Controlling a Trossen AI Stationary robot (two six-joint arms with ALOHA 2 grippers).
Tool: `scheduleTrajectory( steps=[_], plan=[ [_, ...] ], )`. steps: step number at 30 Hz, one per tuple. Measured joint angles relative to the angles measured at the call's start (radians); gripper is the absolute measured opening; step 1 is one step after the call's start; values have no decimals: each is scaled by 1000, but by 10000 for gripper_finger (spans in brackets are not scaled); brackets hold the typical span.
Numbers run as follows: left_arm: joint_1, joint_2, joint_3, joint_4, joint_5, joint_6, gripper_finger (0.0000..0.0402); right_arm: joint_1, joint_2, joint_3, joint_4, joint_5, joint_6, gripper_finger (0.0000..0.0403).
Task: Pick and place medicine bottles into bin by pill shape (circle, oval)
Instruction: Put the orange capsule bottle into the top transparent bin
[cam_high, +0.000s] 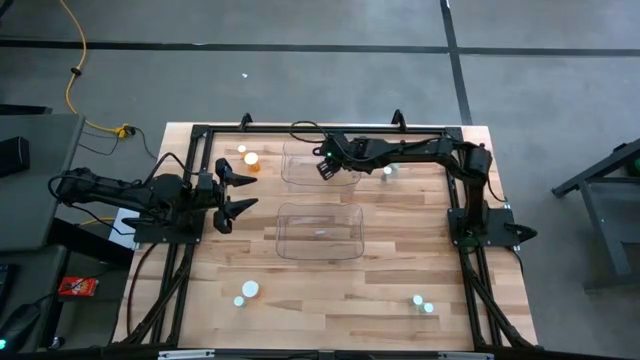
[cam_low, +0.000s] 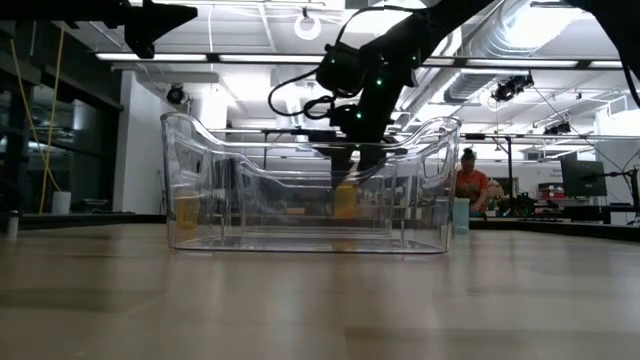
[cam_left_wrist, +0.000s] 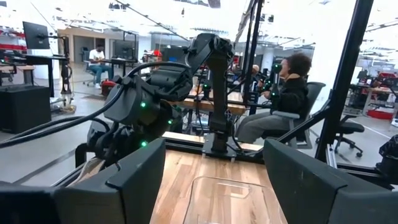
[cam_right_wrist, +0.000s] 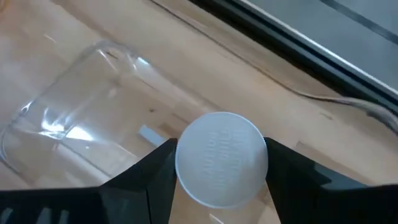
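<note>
With the right gripper (cam_right_wrist: 221, 171) fingers clamped on the white cap of a medicine bottle (cam_right_wrist: 222, 158) above the far bin (cam_high: 305, 172), a release near its rim risks dropping the bottle onto the table, while the left gripper (cam_high: 238, 193) fingers wait spread wide

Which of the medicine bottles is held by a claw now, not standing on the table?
The white-capped bottle clamped in the right claw, above the far clear bin. The other bottles stand loose on the wooden table.

Two bins (cam_high: 319, 232) mid-table, one behind the other; bottles (cam_high: 249, 289) scattered around them
</note>
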Motion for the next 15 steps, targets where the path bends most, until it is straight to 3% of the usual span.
scheduleTrajectory(
  steps=[5,15],
  plan=[
    [0,0,0,0,0,-7,262,-1,29,-1,-4,-38,0,195],
    [0,0,0,2,0,-7,262,4,53,0,28,-11,-24,196]
  ],
)
